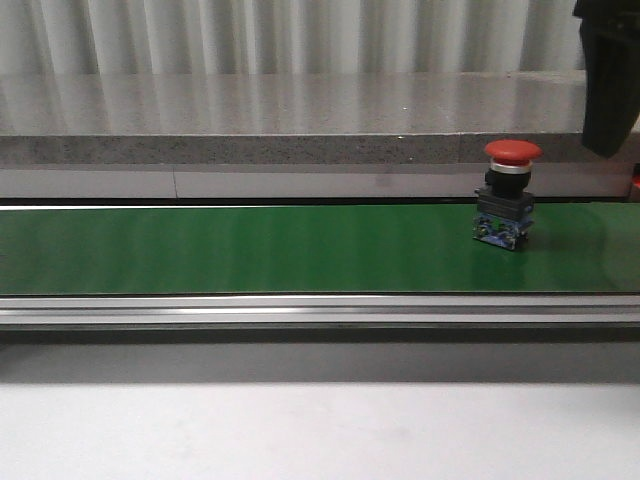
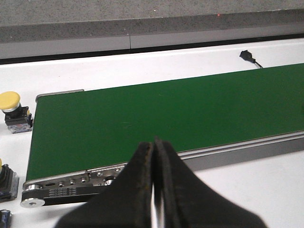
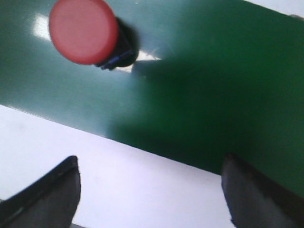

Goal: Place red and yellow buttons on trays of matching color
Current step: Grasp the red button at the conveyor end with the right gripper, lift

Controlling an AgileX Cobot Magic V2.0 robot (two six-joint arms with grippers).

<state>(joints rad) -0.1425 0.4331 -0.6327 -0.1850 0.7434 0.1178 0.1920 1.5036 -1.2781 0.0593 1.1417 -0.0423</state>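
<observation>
Gaping wide over the red button (image 3: 83, 31), right jaws empty; left jaws together.

A factory-style test bench or lab: a green conveyor belt (image 1: 250, 248) on an aluminium frame (image 1: 300, 310) runs beneath the right gripper (image 3: 149, 190), on a white table (image 1: 300, 430), beside a grey stone ledge (image 1: 250, 120).

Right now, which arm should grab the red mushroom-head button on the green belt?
Right. Its tool hangs open above the red mushroom-head button, on the green belt's right end. The left tool is shut, at the belt's other end.
</observation>
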